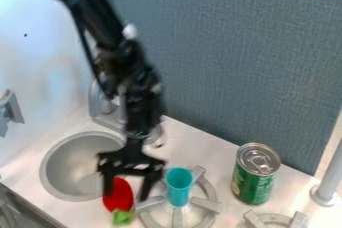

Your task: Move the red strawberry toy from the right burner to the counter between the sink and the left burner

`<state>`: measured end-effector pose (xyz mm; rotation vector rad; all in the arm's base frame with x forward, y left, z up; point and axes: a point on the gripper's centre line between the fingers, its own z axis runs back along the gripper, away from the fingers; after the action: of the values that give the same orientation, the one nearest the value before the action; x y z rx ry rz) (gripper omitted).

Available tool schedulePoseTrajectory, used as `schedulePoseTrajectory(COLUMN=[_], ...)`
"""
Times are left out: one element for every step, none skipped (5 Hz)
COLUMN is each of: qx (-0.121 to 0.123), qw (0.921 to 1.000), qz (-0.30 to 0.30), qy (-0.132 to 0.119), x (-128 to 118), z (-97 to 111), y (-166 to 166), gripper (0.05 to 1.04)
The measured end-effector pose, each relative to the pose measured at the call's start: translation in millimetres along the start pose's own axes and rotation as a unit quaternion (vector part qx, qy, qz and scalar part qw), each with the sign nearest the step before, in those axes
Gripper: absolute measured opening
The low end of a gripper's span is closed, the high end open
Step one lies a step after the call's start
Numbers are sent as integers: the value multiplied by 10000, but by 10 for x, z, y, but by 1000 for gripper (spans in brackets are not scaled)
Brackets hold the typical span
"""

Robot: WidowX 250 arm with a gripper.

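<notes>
With the view as a clock face, the hand (126,195) hangs wide open near 7 o'clock, its fingers astride the red toy with a green end (118,195) on the counter (29,177), between the sink bowl (73,167) and the stove burner holding the turquoise cup (178,188) at 6. This looks like leaving after letting go; a firm grip would have called for centring before closing.

A blue-grey textured panel (234,62) stands beside a pale wall (33,52).
</notes>
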<state>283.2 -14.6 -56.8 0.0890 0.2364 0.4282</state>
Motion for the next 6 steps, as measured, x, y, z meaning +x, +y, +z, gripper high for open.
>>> schedulePoseTrajectory(qx=[191, 317, 133, 73, -28, -161], qw=[9991, 9969, 9832, 9659, 9490, 9366], qz=[-212, -562, -1512, -2244, -2748, -3207], qy=[-305, -443, -1011, -1291, -1547, -1403], x=[-130, -117, -39, 120, 138, 160], z=[340, 546, 866, 794, 847, 736], y=[-154, -320, -792, -1269, -1585, -1738], gripper=[1003, 1000, 1000, 1000, 1000, 1000])
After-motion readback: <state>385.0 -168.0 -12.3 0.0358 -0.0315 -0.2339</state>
